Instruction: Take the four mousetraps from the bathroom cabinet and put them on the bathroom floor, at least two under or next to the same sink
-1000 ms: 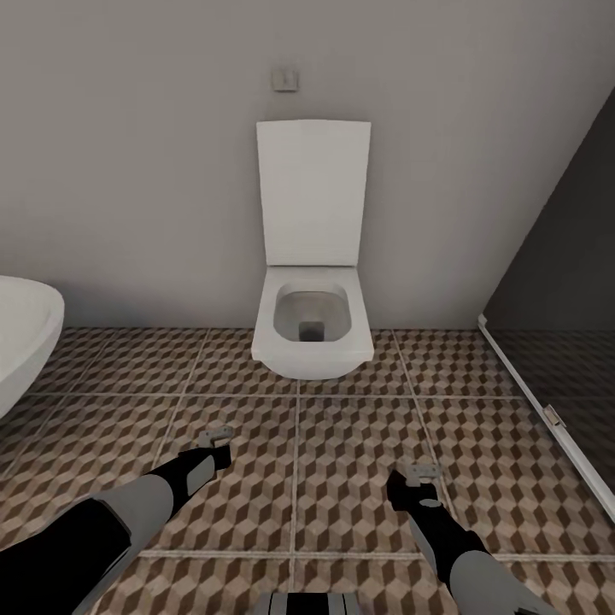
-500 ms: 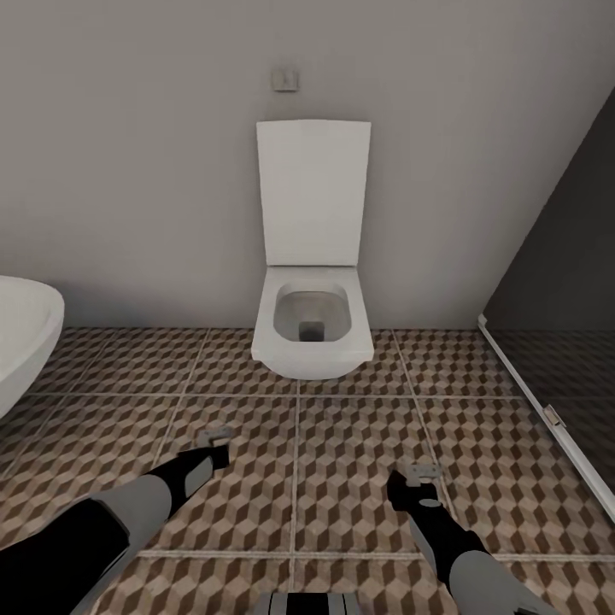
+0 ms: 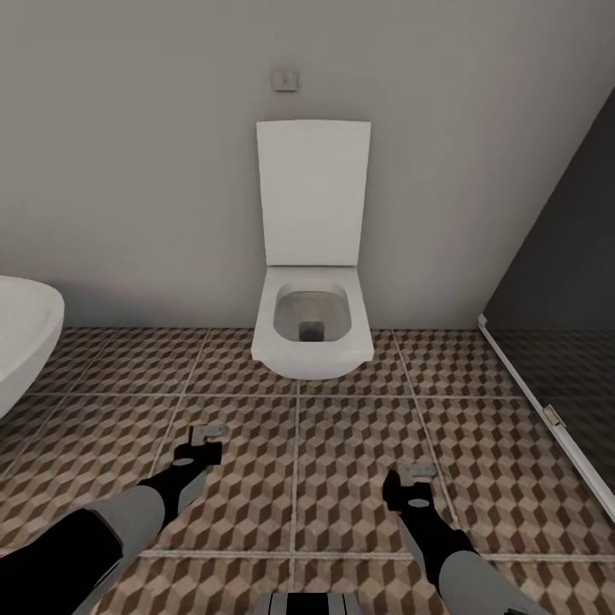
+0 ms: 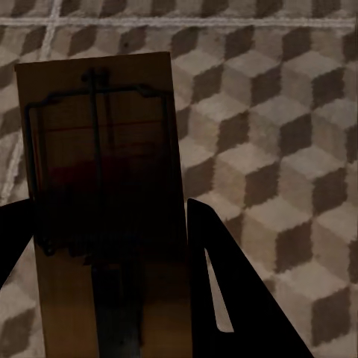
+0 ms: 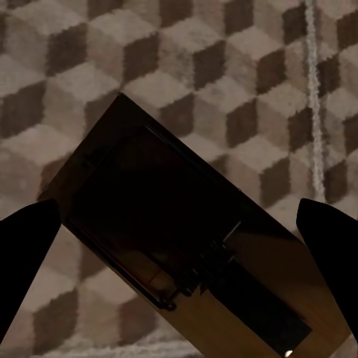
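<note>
Both arms have stayed nearly in place since a second ago. The left gripper (image 3: 207, 434), low over the bathroom floor (image 3: 342, 444), has its fingers (image 4: 224, 298) clenched on a mousetrap (image 4: 104, 194); the right gripper (image 3: 418, 472) pinches another mousetrap (image 5: 186, 253). Each board looks light, stiff and thin, best held by its edges, clear of the spring.
</note>
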Controlling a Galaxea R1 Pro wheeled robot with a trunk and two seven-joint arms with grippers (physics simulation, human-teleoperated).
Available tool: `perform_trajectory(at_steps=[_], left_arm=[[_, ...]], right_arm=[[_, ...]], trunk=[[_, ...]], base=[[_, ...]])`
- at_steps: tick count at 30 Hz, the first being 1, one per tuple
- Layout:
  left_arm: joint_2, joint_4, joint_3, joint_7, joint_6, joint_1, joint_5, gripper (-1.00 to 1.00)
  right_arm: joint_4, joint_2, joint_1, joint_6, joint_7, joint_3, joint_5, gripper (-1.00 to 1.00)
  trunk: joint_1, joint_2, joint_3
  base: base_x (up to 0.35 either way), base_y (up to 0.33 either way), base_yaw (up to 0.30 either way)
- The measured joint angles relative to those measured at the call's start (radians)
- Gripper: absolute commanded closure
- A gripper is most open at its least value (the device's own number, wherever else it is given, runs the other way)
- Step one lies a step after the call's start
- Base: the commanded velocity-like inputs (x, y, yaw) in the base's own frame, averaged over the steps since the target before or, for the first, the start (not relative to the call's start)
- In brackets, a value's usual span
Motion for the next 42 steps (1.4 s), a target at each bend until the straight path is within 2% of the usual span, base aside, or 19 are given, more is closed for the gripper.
perform_trajectory(at_steps=[4,7,11,13,15,18,21,28,31,33,42], left_arm=[[0.001,0.001,0.000,0.000,-0.026,0.014,-0.002,1.00],[0.001,0.002,0.000,0.000,-0.051,0.026,-0.003,1.00],[0.002,0.003,0.000,-0.001,-0.070,0.041,-0.007,1.00],[0.005,0.004,0.000,-0.001,-0.074,0.045,-0.018,1.00],[0.007,0.006,0.000,0.000,-0.077,0.058,-0.043,1.00],[0.007,0.007,0.000,0.000,-0.080,0.075,-0.072,1.00],[0.007,0.006,0.000,0.000,-0.083,0.081,-0.083,1.00],[0.005,0.004,0.000,-0.001,-0.102,0.084,-0.086,1.00],[-0.002,0.000,0.001,-0.001,-0.123,0.084,-0.085,1.00],[-0.002,0.001,0.001,-0.001,-0.126,0.084,-0.085,1.00],[0.003,0.007,0.003,-0.001,-0.118,0.085,-0.078,1.00]], right_arm=[[0.000,0.009,0.000,0.001,0.000,0.000,-0.001,1.00],[0.000,0.037,0.000,0.002,-0.005,0.000,0.000,1.00],[0.000,0.057,-0.001,0.002,-0.023,0.000,0.000,1.00],[0.000,0.063,-0.001,0.001,-0.028,0.000,-0.001,1.00],[0.001,0.072,-0.001,-0.002,-0.032,0.000,-0.001,1.00],[0.003,0.072,-0.001,-0.005,-0.034,0.000,-0.001,1.00],[0.021,0.072,-0.001,-0.009,-0.035,0.000,0.001,1.00],[0.057,0.072,-0.025,-0.007,-0.051,0.001,0.001,1.00],[0.138,0.072,-0.096,0.037,-0.097,0.001,0.000,1.00],[0.150,0.072,-0.107,0.049,-0.103,0.002,0.001,1.00],[0.171,0.072,-0.119,0.055,-0.109,0.002,-0.002,1.00]], trunk=[[0.000,0.000,0.000],[0.000,0.000,0.000],[0.000,0.000,0.000],[0.000,0.000,0.000],[0.000,0.000,0.000],[0.000,0.000,0.000],[0.000,0.000,0.000],[0.000,0.000,0.000],[0.000,0.000,0.000],[0.000,0.000,0.000],[0.000,0.000,0.000]], base=[[0.000,0.000,0.000],[0.000,0.000,0.000],[0.000,0.000,0.000],[0.000,0.000,0.000],[0.000,0.000,0.000],[0.000,0.000,0.000],[0.000,0.000,0.000],[0.000,0.000,0.000],[0.000,0.000,0.000],[0.000,0.000,0.000],[0.000,0.000,0.000]])
